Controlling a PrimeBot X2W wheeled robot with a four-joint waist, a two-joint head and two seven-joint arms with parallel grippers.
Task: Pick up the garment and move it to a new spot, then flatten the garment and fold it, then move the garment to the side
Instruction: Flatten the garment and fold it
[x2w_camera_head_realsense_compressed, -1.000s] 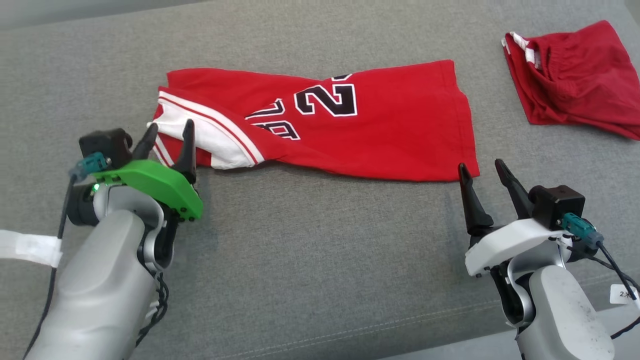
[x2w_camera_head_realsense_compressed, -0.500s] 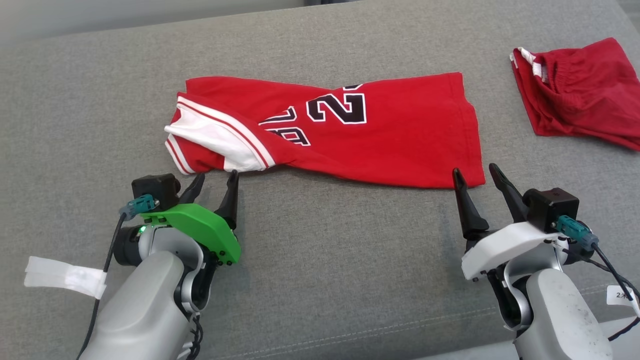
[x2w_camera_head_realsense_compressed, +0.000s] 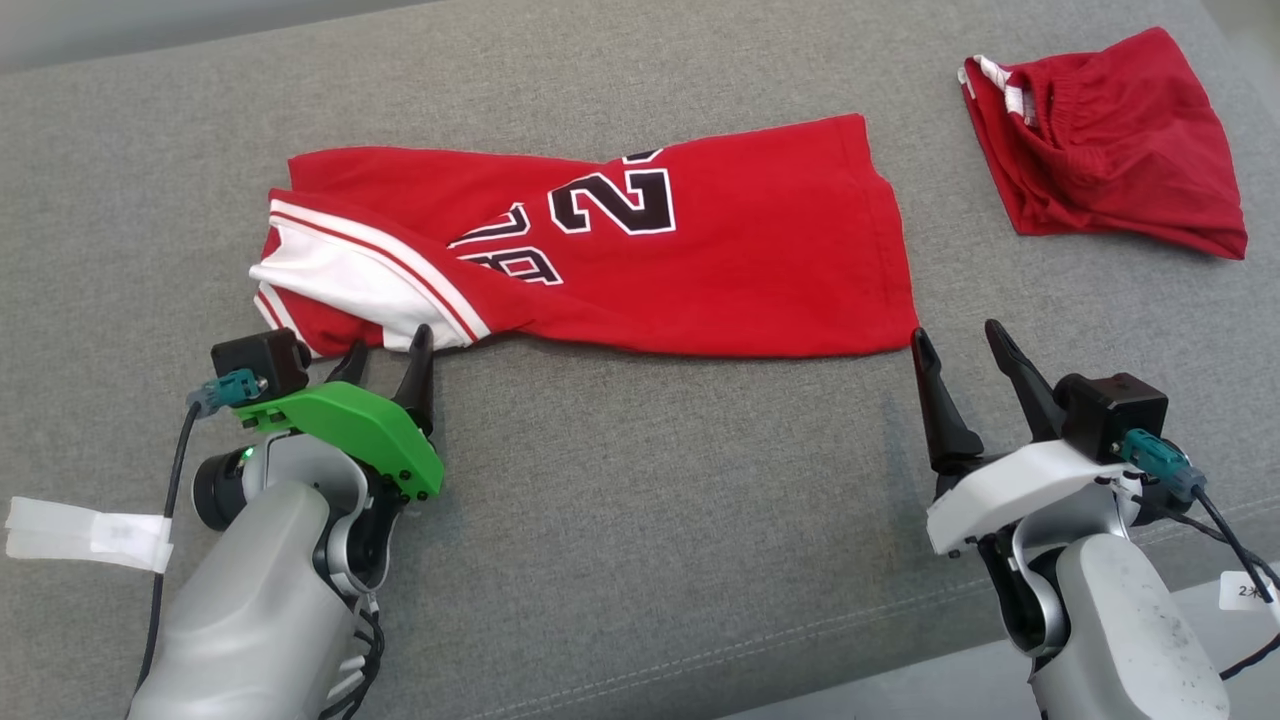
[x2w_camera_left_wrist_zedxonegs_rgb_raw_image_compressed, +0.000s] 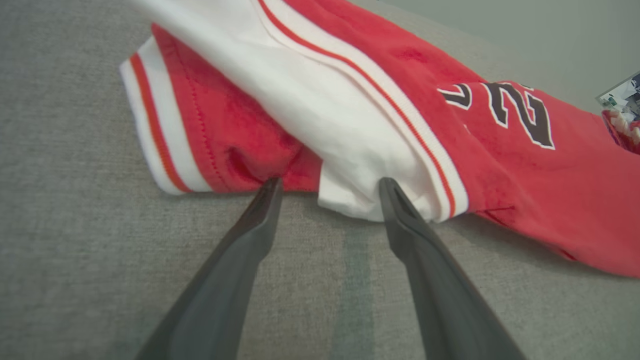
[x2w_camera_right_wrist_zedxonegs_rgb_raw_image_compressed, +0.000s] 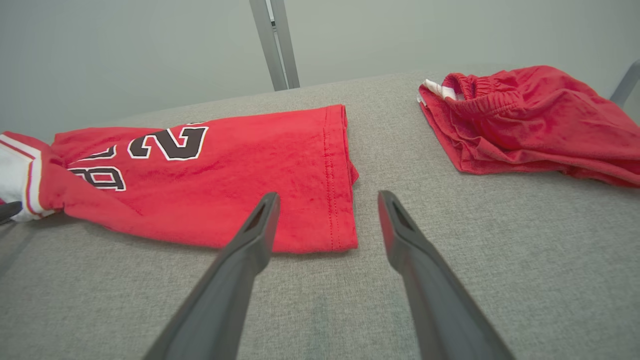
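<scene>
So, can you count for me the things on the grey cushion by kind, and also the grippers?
Red jersey: 1
Red shorts: 1
Grippers: 2, the left gripper and the right gripper, both open
Total: 4

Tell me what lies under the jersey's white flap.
Under the white flap a red layer of the jersey with a striped hem shows, lying on the grey cushion. How far that layer runs beneath is covered.
</scene>
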